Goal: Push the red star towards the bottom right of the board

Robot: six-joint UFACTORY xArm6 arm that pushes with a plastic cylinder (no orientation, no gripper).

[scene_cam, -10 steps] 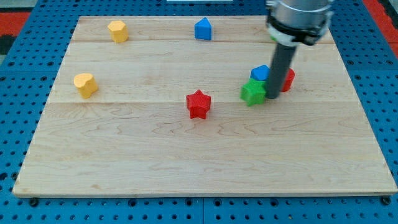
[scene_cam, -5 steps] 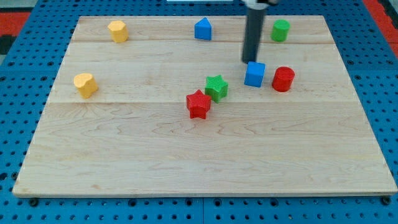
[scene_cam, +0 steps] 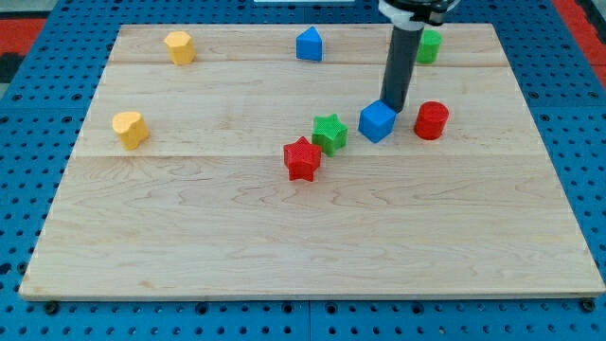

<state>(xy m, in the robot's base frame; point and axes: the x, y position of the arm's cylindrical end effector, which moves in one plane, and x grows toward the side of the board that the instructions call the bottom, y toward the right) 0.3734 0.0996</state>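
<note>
The red star point(scene_cam: 302, 158) lies near the middle of the wooden board point(scene_cam: 284, 246). A green star point(scene_cam: 329, 133) touches its upper right side. A blue cube point(scene_cam: 377, 121) sits to the right of the green star. My tip point(scene_cam: 394, 110) is at the blue cube's upper right corner, touching it, between the cube and a red cylinder point(scene_cam: 431, 120). The tip is well to the right of the red star and apart from it.
A green cylinder point(scene_cam: 429, 45) stands at the view's top right, partly behind the rod. A blue house-shaped block point(scene_cam: 309, 44) is at top centre. Two yellow blocks are at the left, one higher point(scene_cam: 179, 46) and one lower point(scene_cam: 130, 129). Blue pegboard surrounds the board.
The green star was pushed left next to the red star. My tip moved up, then came down to the blue cube's right, and the cube shifted down-left and turned.
</note>
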